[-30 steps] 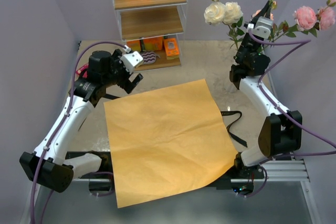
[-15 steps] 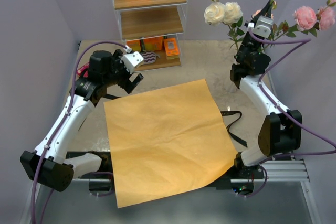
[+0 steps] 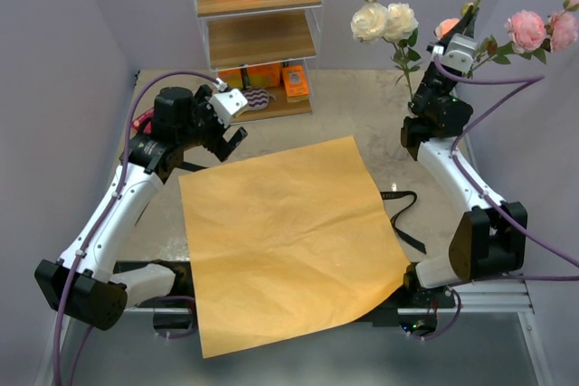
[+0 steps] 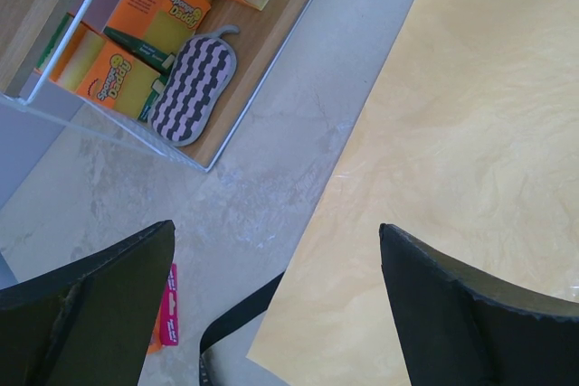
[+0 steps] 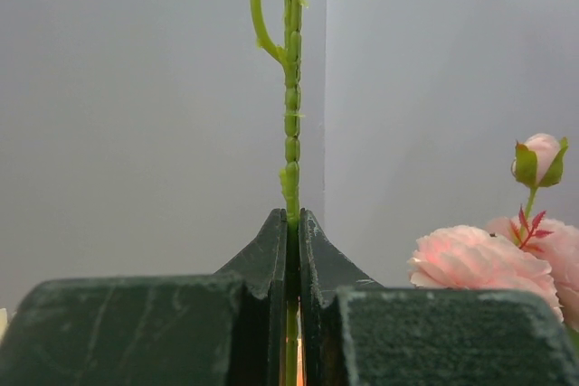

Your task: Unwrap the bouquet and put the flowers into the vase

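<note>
Pinching one green stem (image 5: 289, 106) between fingers pressed tight together, the right gripper (image 5: 292, 220) hangs raised over the far right corner of the table (image 3: 362, 106). The stem's long axis runs straight out of the jaws, roughly upright, and climbs past the top of the overhead view. A pink rose (image 5: 479, 264) sits just beside the fingers on the right. The cream roses (image 3: 384, 21) stand just left of that gripper, and their stems drop behind the right arm. The vase cannot be made out, so it may be hidden there; which way it lies from the hand cannot be told. The right arm is plainly the nearer one to the flowers. The left gripper (image 4: 277, 228) hovers with its jaws spread wide and empty over the far left corner of the paper (image 3: 289, 232), well apart from the flowers. The paper lies flat and unwrapped mid-table, with the ribbon (image 3: 404, 216) loose at its right edge. On the shelf (image 3: 258, 42), the orange boxes (image 4: 158, 11) appear to read "Scrub Daddy", beside a striped grey sponge (image 4: 192, 86); other print is too small to read.
</note>
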